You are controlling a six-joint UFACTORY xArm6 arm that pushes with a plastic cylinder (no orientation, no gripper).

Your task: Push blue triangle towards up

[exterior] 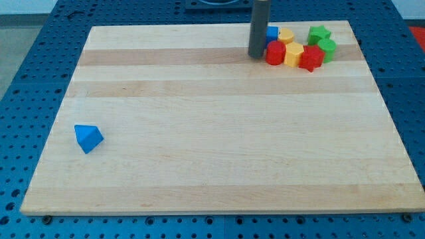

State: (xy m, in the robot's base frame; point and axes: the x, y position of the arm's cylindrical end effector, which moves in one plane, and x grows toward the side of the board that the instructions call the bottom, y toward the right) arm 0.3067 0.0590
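Lying alone near the view's bottom left, the blue triangle [87,138] sits on the wooden surface [219,133], well apart from everything else. Toward the view's top, my tip [256,56] rests just left of a red block [275,52]. Clustered beside it are a blue block [272,32], two yellow blocks [293,54], a red star [310,58] and two green blocks [320,34]. No jaws exist on this rod.

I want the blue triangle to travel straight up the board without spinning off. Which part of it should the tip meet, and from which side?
Judging from its pose, meet the blue triangle at the middle of its lower edge, coming from the view's bottom. It sits skewed, one corner pointing down, so an off-centre contact would likely turn it. My tip is far off at the view's top, beside the red block, so it must circle round first.
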